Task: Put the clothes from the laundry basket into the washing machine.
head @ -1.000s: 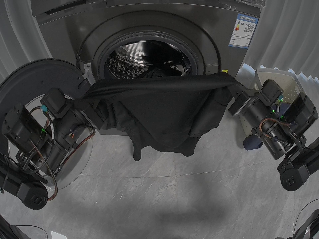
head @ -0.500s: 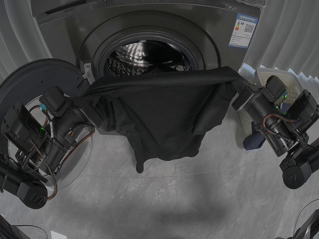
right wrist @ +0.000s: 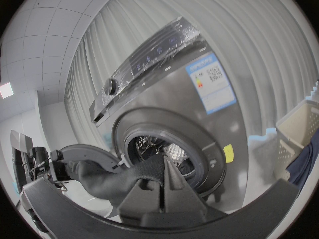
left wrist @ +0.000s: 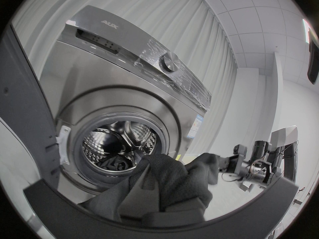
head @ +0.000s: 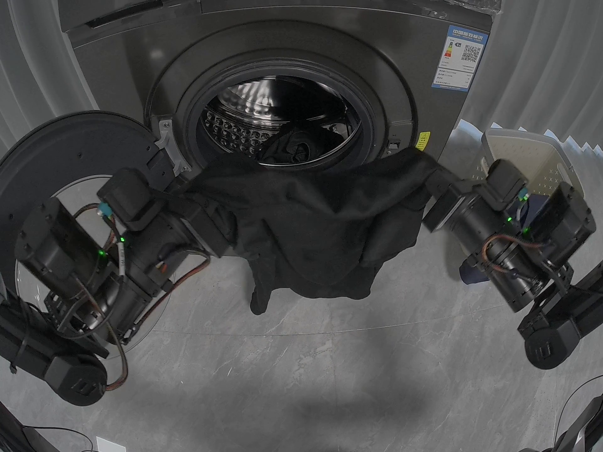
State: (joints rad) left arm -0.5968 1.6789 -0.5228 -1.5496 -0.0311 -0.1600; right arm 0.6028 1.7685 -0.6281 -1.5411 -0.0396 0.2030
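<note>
A washing machine (head: 282,64) is shown open, with dark clothing (head: 300,145) lying in its drum. A black garment (head: 314,221) is held spread before the opening, clamped by the left gripper (head: 191,207) and right gripper (head: 433,186). In the laundry basket (head: 534,142), blue clothing (head: 476,272) is left.

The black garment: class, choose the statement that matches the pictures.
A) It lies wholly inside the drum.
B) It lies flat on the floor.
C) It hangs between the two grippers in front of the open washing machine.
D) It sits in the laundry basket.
C: the black garment is held at one end by the left gripper and at the other by the right gripper, sagging before the washing machine.
</note>
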